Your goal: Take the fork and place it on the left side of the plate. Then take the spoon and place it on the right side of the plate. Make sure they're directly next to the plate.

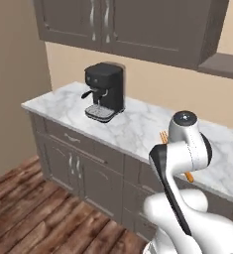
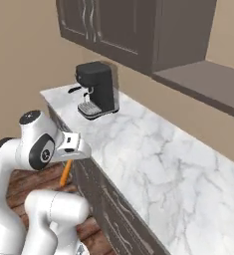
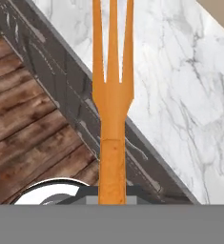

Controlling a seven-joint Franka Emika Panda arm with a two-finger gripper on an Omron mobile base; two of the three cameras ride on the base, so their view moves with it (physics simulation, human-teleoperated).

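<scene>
Fork [image 3: 113, 109] sits in the jaws, which are clenched on its handle; the orange shaft rises from between them at the bottom of the hand view, three tines pointing away, up the picture. Fork is held in the air, clear of the worktop [image 3: 180, 86]. Tines lie over the marble edge, handle over the dark cabinet fronts [image 3: 61, 86] and the wooden floor [image 3: 23, 124] beyond the front lip.

Left base view: a short orange piece of the fork [image 1: 163, 136] shows beside the arm's upper joint, another bit lower near the worktop's front edge.

Right base view: the orange handle [image 2: 65, 173] hangs below the hand, in front of the cabinet fronts, slightly tilted.

Farther back on the marble worktop [image 1: 133, 126] stands a black coffee machine [image 1: 104, 92], near the wall. Grey wall cupboards [image 1: 133, 25] hang above it.
</scene>
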